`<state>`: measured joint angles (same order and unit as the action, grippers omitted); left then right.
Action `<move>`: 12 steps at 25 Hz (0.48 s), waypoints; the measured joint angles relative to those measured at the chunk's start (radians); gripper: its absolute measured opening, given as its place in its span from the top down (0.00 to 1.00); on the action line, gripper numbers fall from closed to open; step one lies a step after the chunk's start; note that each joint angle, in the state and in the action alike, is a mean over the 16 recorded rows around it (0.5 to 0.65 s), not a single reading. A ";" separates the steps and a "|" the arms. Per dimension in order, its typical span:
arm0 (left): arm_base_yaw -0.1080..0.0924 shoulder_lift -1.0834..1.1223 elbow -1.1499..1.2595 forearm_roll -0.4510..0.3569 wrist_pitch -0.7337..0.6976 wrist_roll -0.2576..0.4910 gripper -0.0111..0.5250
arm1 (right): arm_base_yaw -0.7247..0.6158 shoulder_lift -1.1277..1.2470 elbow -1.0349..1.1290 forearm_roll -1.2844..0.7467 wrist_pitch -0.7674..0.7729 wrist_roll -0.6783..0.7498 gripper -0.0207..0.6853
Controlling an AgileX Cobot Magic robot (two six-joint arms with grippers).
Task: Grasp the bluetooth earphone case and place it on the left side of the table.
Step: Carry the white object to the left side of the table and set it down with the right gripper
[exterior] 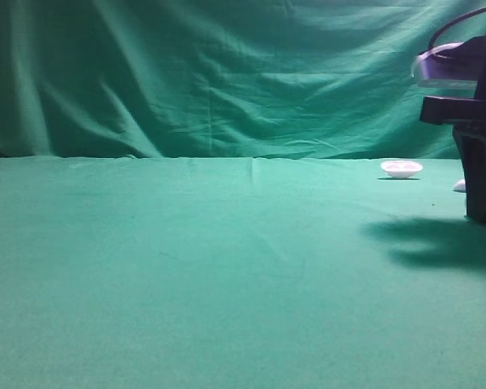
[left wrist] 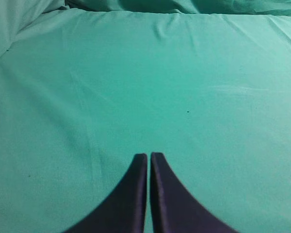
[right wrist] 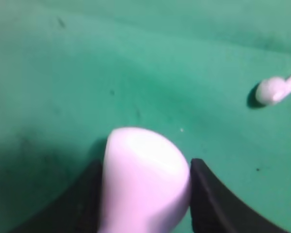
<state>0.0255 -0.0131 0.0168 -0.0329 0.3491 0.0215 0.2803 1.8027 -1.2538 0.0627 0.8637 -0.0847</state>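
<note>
The right gripper [right wrist: 145, 194] stands at the far right of the table [exterior: 186, 284], low on the cloth, and its two dark fingers [right wrist: 85, 204] press on both sides of the bluetooth earphone case [right wrist: 144, 174]; the case sits between them with its rounded end toward the far side, so I judge the grasp as made or nearly made. In the high view the case is almost hidden behind the arm. The left gripper [left wrist: 149, 160] hangs over bare cloth with its tips closed together and holds nothing.

To do this step well, the grip should be firm before any lift, because the case is smooth and rounded and can slip out forward; a straight rise is safer than a drag over the cloth. A small white earbud [right wrist: 274, 88] lies near on the right, apart from the case, and a shallow white dish [exterior: 401, 168] lies farther back; the path to the left should pass clear of both; the case should be set down low.
</note>
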 joint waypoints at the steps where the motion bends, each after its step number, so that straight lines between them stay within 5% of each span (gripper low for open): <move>1: 0.000 0.000 0.000 0.000 0.000 0.000 0.98 | 0.012 0.002 -0.034 0.016 0.005 -0.013 0.52; 12: 0.000 0.000 0.000 0.000 0.000 0.000 0.98 | 0.297 0.141 -0.415 0.165 -0.072 -0.165 0.52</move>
<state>0.0255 -0.0131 0.0168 -0.0329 0.3491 0.0215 0.5773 1.9436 -1.6689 0.2273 0.7914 -0.2495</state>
